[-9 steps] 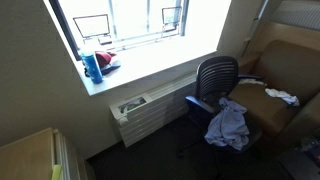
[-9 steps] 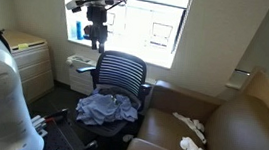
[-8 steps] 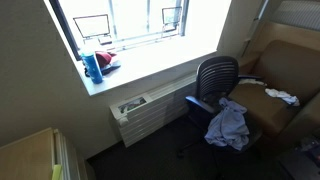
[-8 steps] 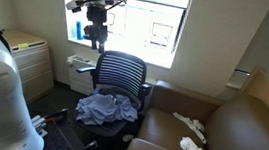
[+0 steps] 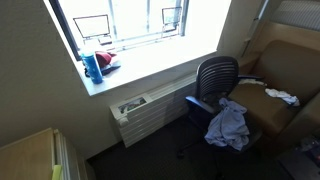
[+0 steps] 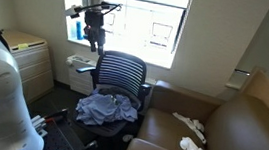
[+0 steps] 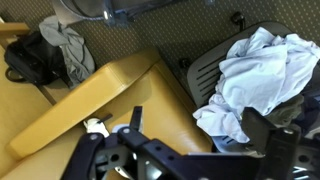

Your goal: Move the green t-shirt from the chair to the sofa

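The reach toward the cloth is not yet done: the gripper hangs high above the chair, fingers spread wide and empty. The pale blue t-shirt lies crumpled on the seat. Next, I think, comes a descent clear of the backrest edge. Rightward, the sofa has open room beside the white cloths.

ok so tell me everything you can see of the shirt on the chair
The t-shirt is a crumpled heap of soft, thin-looking fabric, pale blue-grey. It lies on the seat of the black office chair, with one fold spilling over the seat edge. Only the chair and some dark clothing touch it; the gripper hangs apart, higher up.
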Action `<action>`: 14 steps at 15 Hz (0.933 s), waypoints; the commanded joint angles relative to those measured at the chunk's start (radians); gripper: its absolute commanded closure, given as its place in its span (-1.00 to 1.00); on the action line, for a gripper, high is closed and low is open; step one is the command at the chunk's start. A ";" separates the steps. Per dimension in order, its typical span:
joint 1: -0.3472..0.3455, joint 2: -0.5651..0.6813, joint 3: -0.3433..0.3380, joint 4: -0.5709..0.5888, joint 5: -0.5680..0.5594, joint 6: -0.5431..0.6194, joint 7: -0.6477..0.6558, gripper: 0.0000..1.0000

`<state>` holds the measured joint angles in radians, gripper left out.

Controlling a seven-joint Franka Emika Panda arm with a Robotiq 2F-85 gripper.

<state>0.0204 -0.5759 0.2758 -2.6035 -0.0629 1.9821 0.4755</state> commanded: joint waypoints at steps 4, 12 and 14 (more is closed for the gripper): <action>-0.010 0.181 0.294 -0.017 -0.037 0.467 0.464 -1.00; 0.130 0.071 0.200 -0.073 -0.056 0.439 0.555 -1.00; 0.146 0.150 0.196 -0.075 -0.022 0.445 0.575 -1.00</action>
<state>0.1262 -0.4386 0.4896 -2.6313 -0.1215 2.4150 1.0230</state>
